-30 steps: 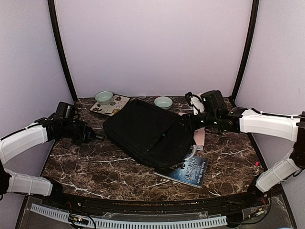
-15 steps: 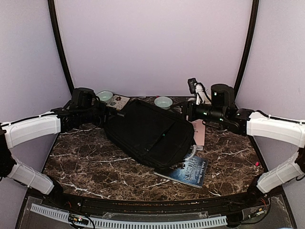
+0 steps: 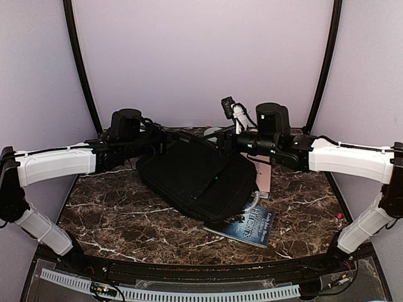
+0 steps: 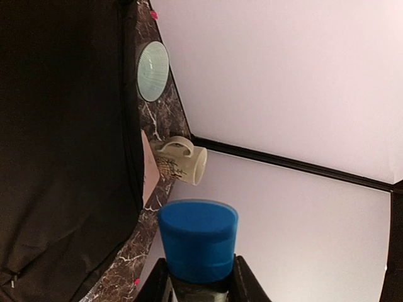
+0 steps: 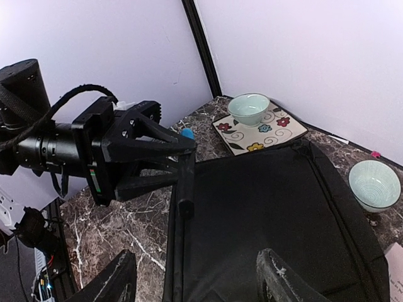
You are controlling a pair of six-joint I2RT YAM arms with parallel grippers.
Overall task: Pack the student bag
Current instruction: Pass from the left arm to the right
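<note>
Student bag: flat on the bench, centre of the overhead frame, skewed, long axis running upper left to lower right. Looks zipped shut as far as I can tell.

- Bag's lower-right corner lies over a dark book. A pink sheet pokes out at its right edge.
- Left pincer: clenched on a blue cylinder. In the left wrist view the two black fingers flank its base and the rounded blue end sticks out past them. It is held off the bench, by the bag's upper-left corner in the overhead frame.
- Right pincer: released, fingers spread wide at the bottom of the right wrist frame, nothing between them. It hovers over the bag's far part, facing the left pincer. No contact with the fabric visible.
- In the overhead view both arms meet above the bag's far edge, top centre of the frame.

Other items:
- Floral plate, upper centre of the right wrist frame, just past the bag's corner, with a green bowl sitting on it.
- Second bowl at the right edge of that frame, on the bench just beside the bag.
- Cream mug, mid-frame in the left wrist view, next to the pink sheet. The view is rotated, so I can't tell if it's upright.
</note>
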